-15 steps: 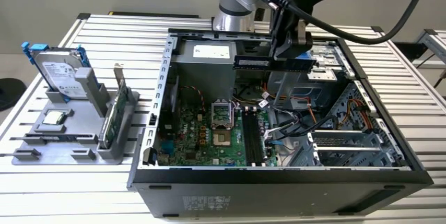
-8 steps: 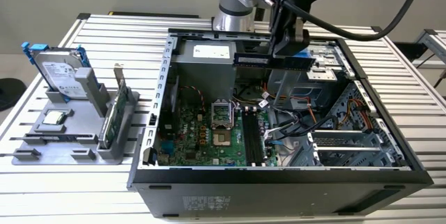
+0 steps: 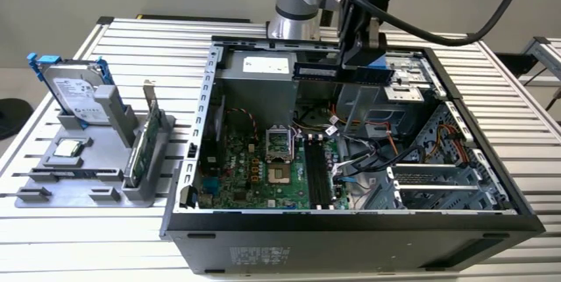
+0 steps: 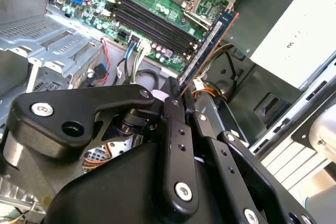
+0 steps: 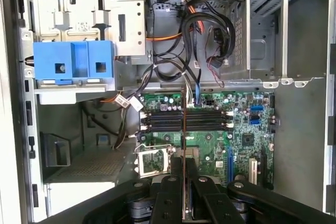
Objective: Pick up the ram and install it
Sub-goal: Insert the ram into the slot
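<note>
My gripper [image 3: 358,64] hangs over the back part of the open computer case [image 3: 351,233] and is shut on the ram [image 3: 337,72], a long dark stick held level and on edge above the case. In the second wrist view the ram [image 4: 210,45] juts out from the black fingers [image 4: 173,111] toward the motherboard. In the first wrist view the ram [image 5: 184,129] appears edge-on as a thin line crossing over the black memory slots [image 5: 210,120], still well above them. These slots [image 3: 317,173] lie beside the processor socket [image 3: 276,142].
On the exterior view's left a grey holder [image 3: 88,180] carries a silver hard drive with blue rails [image 3: 79,94], a green expansion card [image 3: 144,144] and a processor chip [image 3: 70,150]. Inside the case are loose cables [image 5: 199,30], a blue drive bay [image 5: 73,64] and metal cages [image 3: 438,183].
</note>
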`<control>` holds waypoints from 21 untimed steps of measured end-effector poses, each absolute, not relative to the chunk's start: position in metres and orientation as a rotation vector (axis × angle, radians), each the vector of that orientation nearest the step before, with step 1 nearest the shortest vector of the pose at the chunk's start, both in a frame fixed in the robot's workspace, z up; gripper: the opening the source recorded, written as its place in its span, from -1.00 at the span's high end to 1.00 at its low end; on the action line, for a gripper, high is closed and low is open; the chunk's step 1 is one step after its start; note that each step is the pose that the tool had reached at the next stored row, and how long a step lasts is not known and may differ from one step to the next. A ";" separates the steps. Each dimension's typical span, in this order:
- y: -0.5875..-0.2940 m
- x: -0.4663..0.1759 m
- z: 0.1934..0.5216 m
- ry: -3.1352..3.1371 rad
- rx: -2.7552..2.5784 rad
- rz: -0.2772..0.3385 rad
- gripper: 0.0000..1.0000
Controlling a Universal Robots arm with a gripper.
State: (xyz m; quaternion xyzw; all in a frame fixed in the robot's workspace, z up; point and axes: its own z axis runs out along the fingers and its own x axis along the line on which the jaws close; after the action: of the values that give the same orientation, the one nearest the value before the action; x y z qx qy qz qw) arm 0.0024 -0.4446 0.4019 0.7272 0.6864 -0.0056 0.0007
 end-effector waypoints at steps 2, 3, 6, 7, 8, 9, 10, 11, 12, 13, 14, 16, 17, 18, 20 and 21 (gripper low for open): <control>-0.443 0.002 0.402 2.155 2.284 -0.018 1.00; -0.442 0.002 0.402 2.154 2.285 -0.018 1.00; -0.440 0.002 0.402 2.154 2.285 -0.018 1.00; -0.439 0.002 0.402 2.153 2.285 -0.018 1.00; -0.439 0.002 0.402 2.153 2.286 -0.017 1.00; -0.438 0.002 0.402 2.153 2.286 -0.018 1.00; -0.438 0.002 0.402 2.153 2.286 -0.018 1.00; -0.437 0.002 0.402 2.153 2.286 -0.018 1.00; -0.437 0.002 0.402 2.153 2.286 -0.018 1.00; -0.436 0.002 0.402 2.152 2.287 -0.018 1.00; -0.436 0.002 0.402 2.152 2.287 -0.018 1.00; -0.435 0.002 0.402 2.152 2.287 -0.018 1.00; -0.434 0.002 0.402 2.151 2.287 -0.018 1.00; -0.434 0.002 0.402 2.151 2.287 -0.018 1.00; -0.433 0.002 0.402 2.151 2.288 -0.017 1.00; -0.432 0.002 0.402 2.151 2.288 -0.018 1.00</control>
State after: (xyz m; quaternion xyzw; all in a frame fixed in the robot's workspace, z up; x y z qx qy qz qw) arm 0.0024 -0.4324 0.4019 0.7286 0.6849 -0.0056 0.0007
